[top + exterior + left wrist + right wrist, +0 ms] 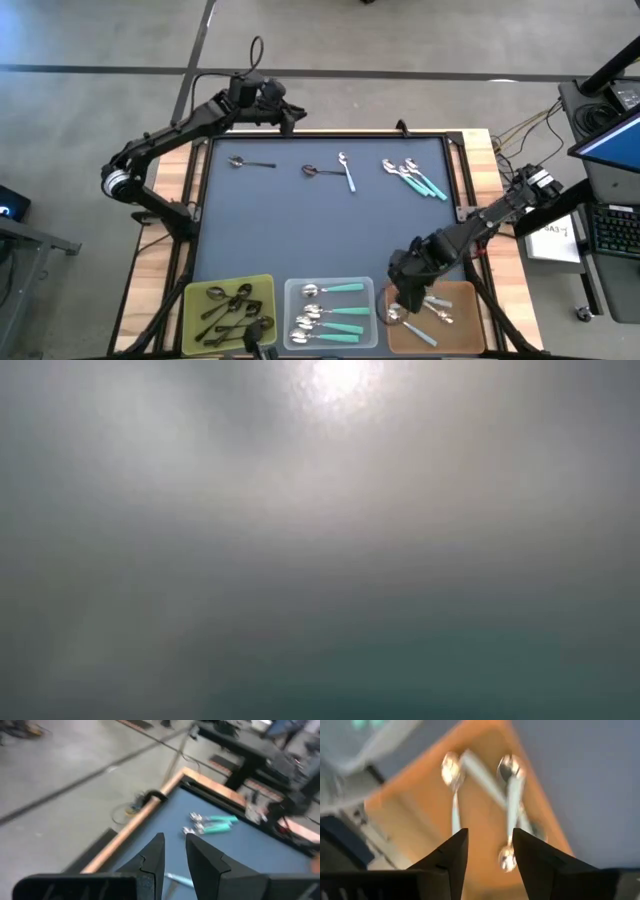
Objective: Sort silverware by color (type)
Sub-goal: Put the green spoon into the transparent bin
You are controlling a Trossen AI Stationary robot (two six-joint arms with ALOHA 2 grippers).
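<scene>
High view puts my right gripper (pixel 402 300) over the brown tray (pixel 462 330) at the near right corner of the surface (pixel 260 220). My right wrist view shows the light-blue spoons (pixel 512 795) lying crossed on the tray floor just beyond my right fingers (pixel 451 857), which stand apart with nothing between them, released; I touch none of the spoons that I can make out.

More light-blue spoons (pixel 438 312) rest in that same tray beside my wrist. The clear tray (pixel 332 312) at the middle of the near edge carries teal-handled spoons (pixel 338 309), and the yellow-green tray (pixel 228 310) toward the near left corner carries dark all-metal spoons (pixel 232 310).

Toward the far edge, silverware lies loose on the surface: one dark spoon (pixel 250 163) toward the left, another dark spoon (pixel 318 172) touching a light-handled spoon (pixel 347 172) near the middle, and a small cluster of teal spoons (pixel 415 177) toward the right.

My left gripper (pixel 288 118) waits above the far edge, well apart from all of it; the left wrist view shows its fingers (pixel 202 857) with a narrow gap, empty, the teal cluster (pixel 210 823) beyond them.

Low view is only a grey blur, so nothing can be told from it.
</scene>
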